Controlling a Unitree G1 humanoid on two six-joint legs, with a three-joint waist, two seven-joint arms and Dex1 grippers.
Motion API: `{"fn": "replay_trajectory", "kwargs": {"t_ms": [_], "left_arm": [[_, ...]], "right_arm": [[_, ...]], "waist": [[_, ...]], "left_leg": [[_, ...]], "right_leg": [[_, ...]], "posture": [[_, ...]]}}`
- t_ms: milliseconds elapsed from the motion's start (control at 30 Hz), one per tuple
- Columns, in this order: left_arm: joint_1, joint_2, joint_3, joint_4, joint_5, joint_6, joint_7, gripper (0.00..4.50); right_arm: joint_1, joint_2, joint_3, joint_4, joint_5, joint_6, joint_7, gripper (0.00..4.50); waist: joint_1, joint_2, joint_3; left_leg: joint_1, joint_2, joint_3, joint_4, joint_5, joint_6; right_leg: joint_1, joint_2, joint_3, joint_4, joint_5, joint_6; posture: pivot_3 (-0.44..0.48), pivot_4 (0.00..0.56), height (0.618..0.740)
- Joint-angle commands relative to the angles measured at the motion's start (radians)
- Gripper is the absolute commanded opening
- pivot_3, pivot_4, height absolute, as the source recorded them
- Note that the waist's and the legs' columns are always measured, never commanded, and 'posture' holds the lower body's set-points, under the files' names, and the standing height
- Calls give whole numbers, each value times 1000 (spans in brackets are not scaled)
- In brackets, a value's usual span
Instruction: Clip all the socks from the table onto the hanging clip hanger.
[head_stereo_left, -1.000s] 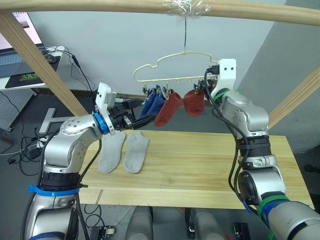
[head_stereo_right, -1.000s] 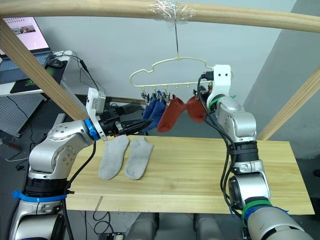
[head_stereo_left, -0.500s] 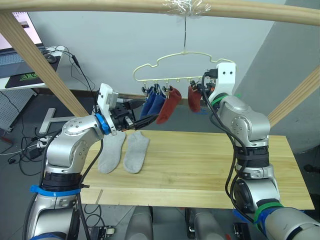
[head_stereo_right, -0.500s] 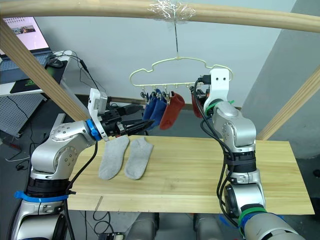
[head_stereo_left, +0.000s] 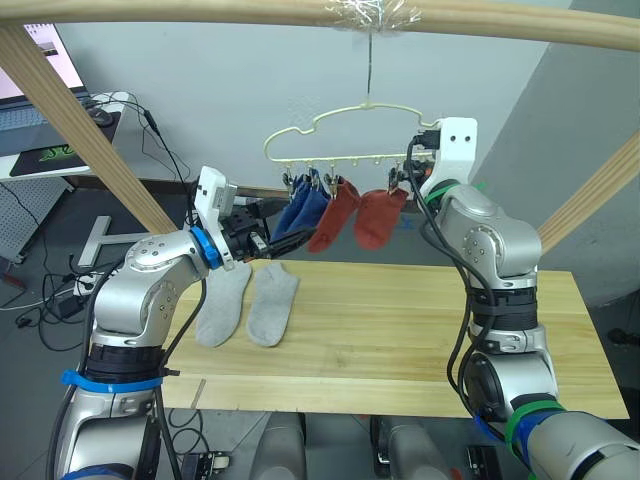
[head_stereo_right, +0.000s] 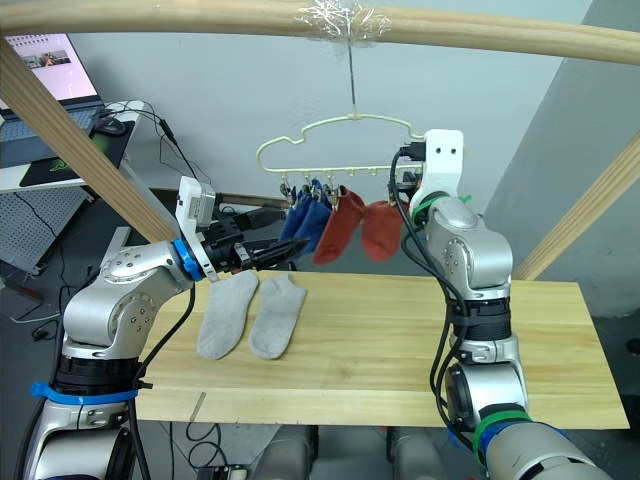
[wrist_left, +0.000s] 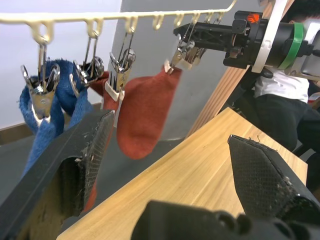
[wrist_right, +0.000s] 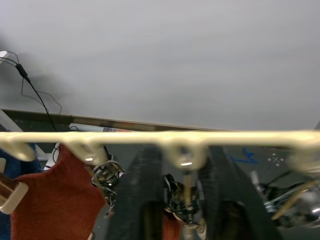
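Since a moment ago, the second rust red knit sock has swung flatter, toe down, beside its twin on the pale yellow wire clip hanger. Right hand pinches its clip narrowly; left hand gapes wide, empty. Two grey socks lie lengthwise on the plank surface under slanted wooden poles.

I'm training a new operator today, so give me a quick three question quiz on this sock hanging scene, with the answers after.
1. How many grey socks lie on the table?
2. True or false: two rust red socks hang from the clip hanger.
3. Which gripper is up at the hanger's clips: A left gripper, B right gripper?

Key: 1. Two, side by side. 2. True; two blue socks hang beside them. 3. B.
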Motion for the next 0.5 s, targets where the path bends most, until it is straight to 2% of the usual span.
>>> {"fn": "replay_trajectory", "kwargs": {"t_ms": [33,200,367,400,500], "left_arm": [[-3,3,8,-43,1,-24,2,4186],[0,10,1,-34,18,22,32,4186],[40,65,-48,4,73,174,86,4186],[50,69,-46,28,84,165,88,4343],[60,83,-49,153,158,87,102,4343]], "right_arm": [[-21,-8,-16,-11,-11,-17,-9,9],[-23,-7,-24,-4,-20,-15,-11,9],[-25,-5,-31,-1,-19,-7,-8,9],[-25,-5,-32,-2,-18,-6,-8,3],[-29,-5,-33,-3,-17,-3,-7,3]], "waist": [[0,0,0],[0,0,0],[-1,0,0],[-1,0,0],[1,0,0]], "left_leg": [[0,0,0,0,0,0],[0,0,0,0,0,0],[0,0,0,0,0,0],[0,0,0,0,0,0],[0,0,0,0,0,0]], "right_leg": [[0,0,0,0,0,0],[0,0,0,0,0,0],[0,0,0,0,0,0],[0,0,0,0,0,0],[-1,0,0,0,0,0]], "posture": [[180,238,740],[177,236,740],[181,236,740],[181,236,740],[180,235,740]]}}
